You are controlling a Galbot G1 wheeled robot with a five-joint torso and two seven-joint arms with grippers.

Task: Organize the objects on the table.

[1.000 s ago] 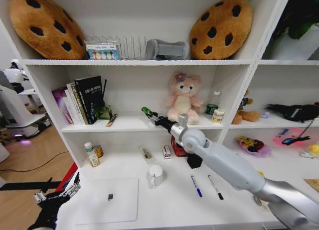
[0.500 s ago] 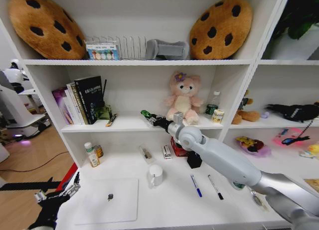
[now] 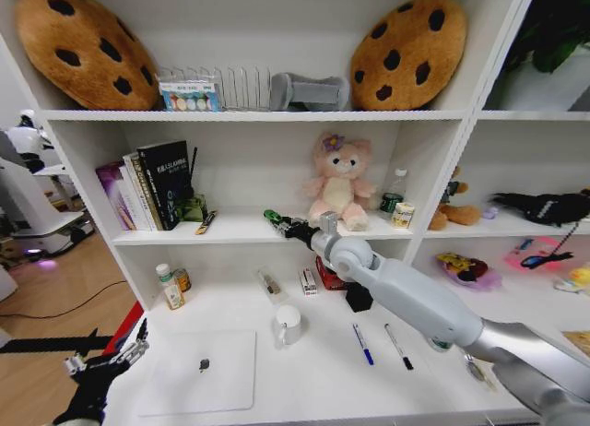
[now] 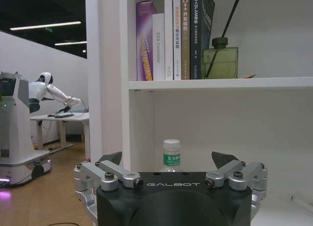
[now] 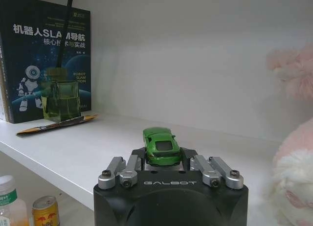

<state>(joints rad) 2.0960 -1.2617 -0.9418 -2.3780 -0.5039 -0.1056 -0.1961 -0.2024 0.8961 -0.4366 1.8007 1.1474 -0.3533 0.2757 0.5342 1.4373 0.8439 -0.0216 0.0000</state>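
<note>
Lowered slightly toward the shelf [image 3: 230, 229], the right end effector [image 3: 277, 220] stays clamped on the green toy car [image 5: 160, 146].

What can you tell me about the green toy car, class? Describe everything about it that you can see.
The green toy car is tiny, glossy and sports-car shaped, with a dark rear window and a finish that looks like painted metal or plastic. It sits level, held between the fingers of the right gripper, its tail toward the wrist camera. It is at the middle shelf, just above or on the board, between the books and the pink plush toy.
</note>
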